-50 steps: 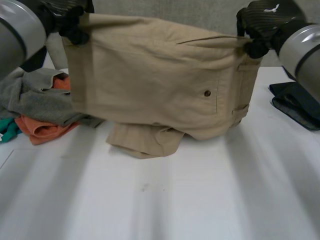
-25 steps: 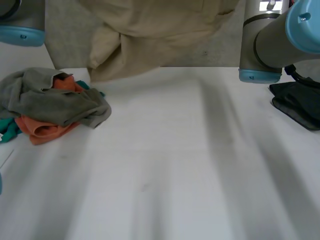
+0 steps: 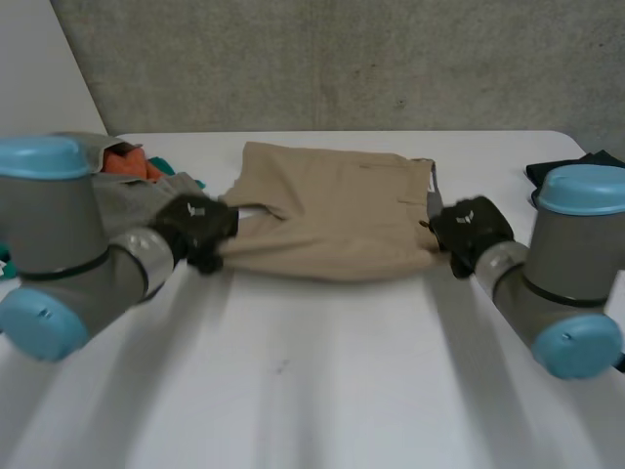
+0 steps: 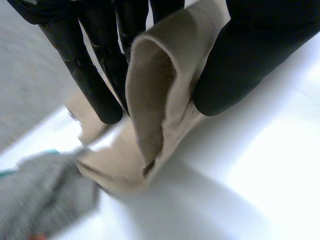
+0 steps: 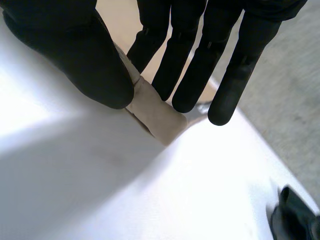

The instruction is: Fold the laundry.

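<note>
The beige cloth trousers (image 3: 332,210) are being swung down onto the white worktop (image 3: 322,381), spread between the 2 hands, with the near edge running from one hand to the other. A pocket and the waistband sit at the end by the right hand.

The left hand (image 3: 195,227) grips the near corner at its own end of the trousers. In the left wrist view this hand (image 4: 250,50) pinches a raised fold of the beige cloth (image 4: 150,100): the thumb presses on one side and the straight fingers (image 4: 95,75) on the other. The rest of the cloth trails down past the fingertips onto the worktop (image 4: 250,175).

The right hand (image 3: 471,230) grips the near corner at the waistband end. In the right wrist view this hand (image 5: 85,60) clamps a small folded tip of the trousers (image 5: 157,117) between thumb and fingers (image 5: 200,65). The tip pokes out just under them, held above the worktop (image 5: 100,190).

A crumpled grey garment (image 3: 161,188) lies just behind the left hand, close to the trousers' edge, with an orange cloth (image 3: 132,161) in the same heap. In the left wrist view the grey garment (image 4: 40,195) lies beyond the fingertips.

A dark folded cloth (image 3: 576,164) lies on the worktop well beyond the right hand, and the right wrist view also shows it (image 5: 295,220).
</note>
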{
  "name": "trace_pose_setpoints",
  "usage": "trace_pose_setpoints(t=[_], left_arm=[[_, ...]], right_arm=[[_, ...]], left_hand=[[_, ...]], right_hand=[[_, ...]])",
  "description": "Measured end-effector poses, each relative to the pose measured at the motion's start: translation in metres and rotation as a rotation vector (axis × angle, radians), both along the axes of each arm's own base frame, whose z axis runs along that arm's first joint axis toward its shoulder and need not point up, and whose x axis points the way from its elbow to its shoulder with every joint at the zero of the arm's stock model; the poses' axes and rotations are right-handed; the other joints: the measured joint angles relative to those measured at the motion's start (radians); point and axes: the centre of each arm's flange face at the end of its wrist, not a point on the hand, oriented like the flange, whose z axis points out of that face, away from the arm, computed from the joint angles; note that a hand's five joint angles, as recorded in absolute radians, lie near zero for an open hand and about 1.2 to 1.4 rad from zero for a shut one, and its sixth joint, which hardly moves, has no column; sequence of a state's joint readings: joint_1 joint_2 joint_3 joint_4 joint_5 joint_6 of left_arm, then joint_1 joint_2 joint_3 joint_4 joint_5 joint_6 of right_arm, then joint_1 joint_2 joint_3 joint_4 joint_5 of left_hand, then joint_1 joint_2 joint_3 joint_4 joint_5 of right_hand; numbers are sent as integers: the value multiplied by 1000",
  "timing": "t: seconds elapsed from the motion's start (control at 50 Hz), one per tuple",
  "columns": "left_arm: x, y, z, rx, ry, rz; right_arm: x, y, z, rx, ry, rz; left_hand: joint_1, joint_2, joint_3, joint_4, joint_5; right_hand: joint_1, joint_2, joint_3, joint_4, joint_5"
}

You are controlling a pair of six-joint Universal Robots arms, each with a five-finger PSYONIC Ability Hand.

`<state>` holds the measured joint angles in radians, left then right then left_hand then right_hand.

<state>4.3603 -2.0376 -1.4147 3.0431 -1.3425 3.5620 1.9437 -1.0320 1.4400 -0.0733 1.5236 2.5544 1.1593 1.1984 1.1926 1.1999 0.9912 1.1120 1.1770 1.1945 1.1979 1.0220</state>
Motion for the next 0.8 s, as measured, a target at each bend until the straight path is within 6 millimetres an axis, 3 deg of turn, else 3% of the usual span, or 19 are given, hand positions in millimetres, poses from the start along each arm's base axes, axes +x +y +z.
trace_pose_setpoints(t=[0.04, 0.14, 0.22, 0.32, 0.38, 0.48, 0.5, 0.62, 0.8], left_arm=[[3, 10, -2, 27, -33, -14], [17, 71, -2, 204, -215, -119], [22, 108, 2, 320, -326, -215], [20, 119, 9, 341, -377, -282], [13, 103, 13, 265, -360, -263], [-12, 35, 25, -4, -263, -137], [-22, 10, 29, -89, -226, -95], [-51, -56, 35, -265, -137, -6], [-76, -108, 12, -337, -88, 68]], right_arm=[[-6, 9, 2, 17, 46, 9], [-35, 56, 25, 92, 253, 99], [-49, 87, 34, 168, 366, 198], [-54, 100, 38, 213, 385, 280], [-52, 90, 36, 209, 342, 265], [-40, 48, 33, 123, 200, 137], [-33, 31, 33, 72, 148, 82], [-11, -14, 31, -91, 34, -36], [21, -69, 11, -275, -33, -102]], left_hand=[[0, 0, 0, 0, 0], [0, 0, 0, 0, 0], [0, 0, 0, 0, 0], [0, 0, 0, 0, 1], [0, 0, 0, 0, 12], [0, 0, 0, 0, 12], [0, 0, 0, 0, 12], [0, 0, 0, 0, 12], [0, 0, 0, 3, 12]], right_hand=[[0, 0, 0, 0, 0], [0, 0, 0, 0, 0], [0, 0, 0, 0, 0], [0, 0, 0, 0, 0], [0, 0, 0, 0, 0], [12, 0, 0, 0, 6], [11, 0, 0, 0, 6], [12, 0, 0, 0, 7], [12, 0, 0, 0, 9]])
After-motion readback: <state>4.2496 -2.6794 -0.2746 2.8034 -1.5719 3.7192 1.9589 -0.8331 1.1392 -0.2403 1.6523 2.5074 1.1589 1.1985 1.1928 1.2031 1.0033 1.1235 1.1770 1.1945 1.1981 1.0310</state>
